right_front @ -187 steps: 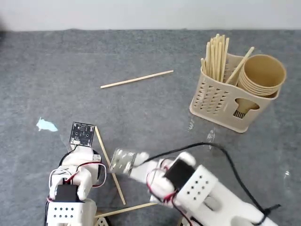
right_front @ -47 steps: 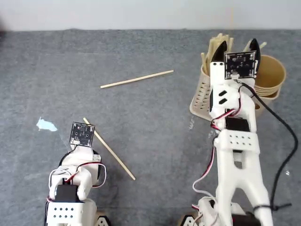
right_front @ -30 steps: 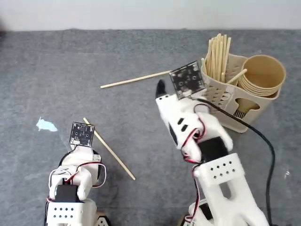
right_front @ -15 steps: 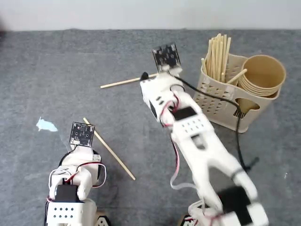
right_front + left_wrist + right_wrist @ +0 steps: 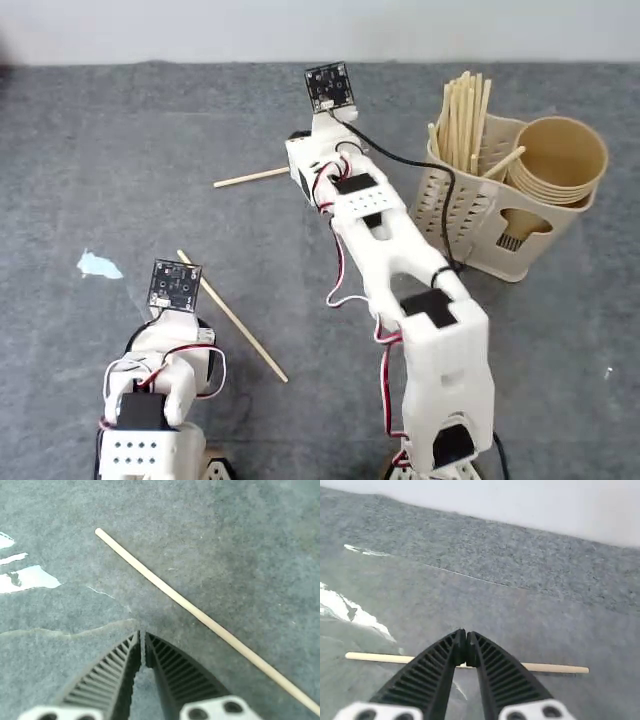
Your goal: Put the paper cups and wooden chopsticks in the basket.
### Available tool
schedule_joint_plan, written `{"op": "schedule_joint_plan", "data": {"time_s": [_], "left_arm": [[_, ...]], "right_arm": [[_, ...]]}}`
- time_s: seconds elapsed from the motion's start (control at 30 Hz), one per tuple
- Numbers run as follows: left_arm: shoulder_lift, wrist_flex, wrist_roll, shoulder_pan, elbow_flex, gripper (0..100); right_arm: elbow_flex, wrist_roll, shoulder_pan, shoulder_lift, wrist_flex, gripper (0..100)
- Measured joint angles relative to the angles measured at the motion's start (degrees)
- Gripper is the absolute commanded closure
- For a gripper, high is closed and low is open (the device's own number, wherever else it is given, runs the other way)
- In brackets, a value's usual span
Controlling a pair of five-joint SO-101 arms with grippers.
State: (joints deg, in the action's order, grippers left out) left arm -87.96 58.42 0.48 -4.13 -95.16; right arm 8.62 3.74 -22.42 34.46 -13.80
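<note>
High view — grey table (image 5: 120, 130), chopstick (image 5: 232, 322), pale wall (image 5: 200, 30)

Two loose chopsticks are counted: a near chopstick (image 5: 232, 317) and a far chopstick (image 5: 250, 177). One basket (image 5: 455, 212) and one cup stack (image 5: 556, 160) are seen.

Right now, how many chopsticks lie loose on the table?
2: the far chopstick at the right gripper; the near chopstick ahead of the left gripper. More may be hidden.
</note>
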Motion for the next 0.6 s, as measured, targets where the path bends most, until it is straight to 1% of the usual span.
{"op": "schedule_joint_plan", "data": {"time_s": [0.17,0.6], "left_arm": [[0.0,0.0,0.0,0.0,0.0,99],[0.0,0.0,0.0,0.0,0.0,99]], "right_arm": [[7.12,0.0,0.18,8.18,0.0,99.0],[8.88,0.0,0.0,10.37,0.35,99.0]]}}
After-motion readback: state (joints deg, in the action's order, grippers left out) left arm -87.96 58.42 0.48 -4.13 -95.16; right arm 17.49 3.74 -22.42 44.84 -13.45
